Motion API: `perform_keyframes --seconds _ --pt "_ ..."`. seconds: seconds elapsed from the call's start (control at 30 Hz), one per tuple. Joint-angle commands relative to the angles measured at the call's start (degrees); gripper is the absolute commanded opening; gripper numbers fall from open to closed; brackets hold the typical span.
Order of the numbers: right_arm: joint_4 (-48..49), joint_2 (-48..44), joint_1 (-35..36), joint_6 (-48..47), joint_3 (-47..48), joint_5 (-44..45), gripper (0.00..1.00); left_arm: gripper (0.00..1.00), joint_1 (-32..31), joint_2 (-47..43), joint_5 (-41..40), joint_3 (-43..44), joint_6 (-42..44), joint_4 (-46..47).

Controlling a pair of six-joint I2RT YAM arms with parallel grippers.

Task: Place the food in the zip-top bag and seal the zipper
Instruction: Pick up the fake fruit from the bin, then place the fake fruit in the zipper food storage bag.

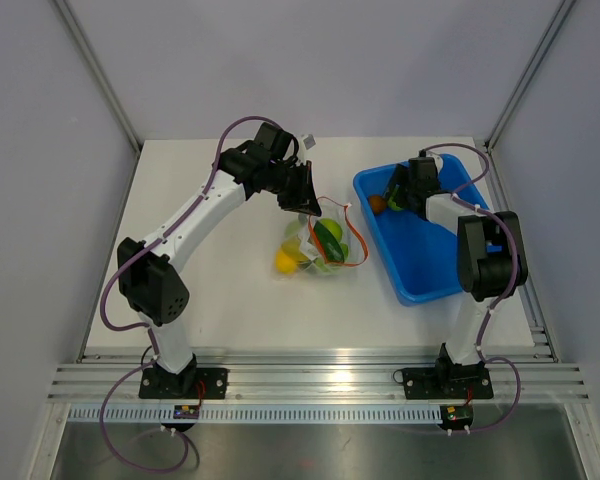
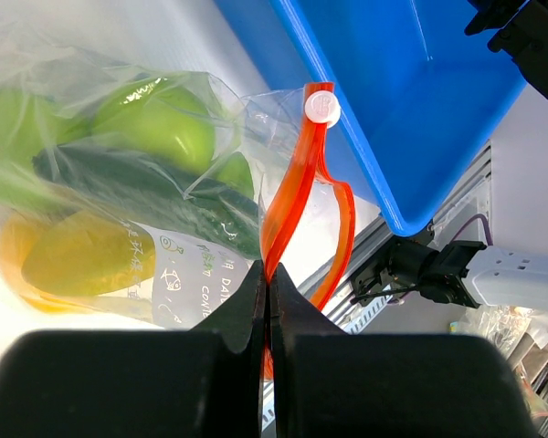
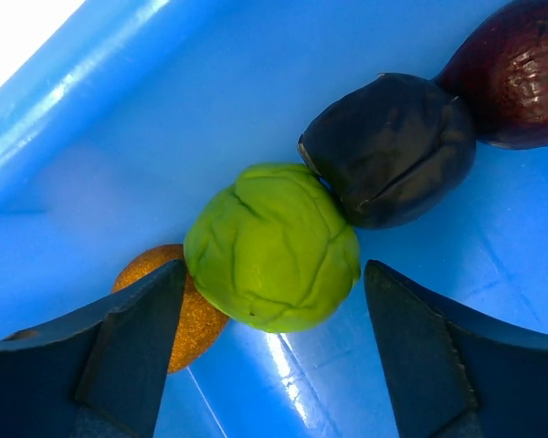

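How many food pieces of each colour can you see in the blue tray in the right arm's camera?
Green piece: 1
Orange piece: 1
Blackish piece: 1
Dark red piece: 1
Total in the blue tray: 4

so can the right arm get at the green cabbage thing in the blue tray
Probably yes: the right pincer is open astride the green cabbage, nothing over it, though an orange piece and a dark piece touch it.
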Motion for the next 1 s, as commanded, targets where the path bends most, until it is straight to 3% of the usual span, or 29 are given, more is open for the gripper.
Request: perform_keyframes --seconds 0.0,0.13,0.23,0.67,0.97 --pt "3.87 -0.17 -0.24 0.58 1.22 1.76 0.83 0.0 0.35 -1.38 1.01 2.21 0.98 1.24" --pt "3.87 -0.7 -0.24 0.31 0.26 1.58 0.66 0.0 0.35 -1.55 1.27 2.03 0.81 1.42" --pt "4.4 -3.07 -0.24 0.31 -1.85 1.85 0.61 0.0 0.35 -2.07 1.18 1.77 0.72 1.42" --pt "0.9 -28.44 -0.24 0.04 -17.84 2.56 0.52 0.0 0.35 -2.25 1.71 1.68 0.46 1.94" --pt "-14.04 -54.65 0.29 -0.31 -22.77 -10.01 0.5 0.0 0.26 -1.2 2.67 2.03 0.46 2.65"
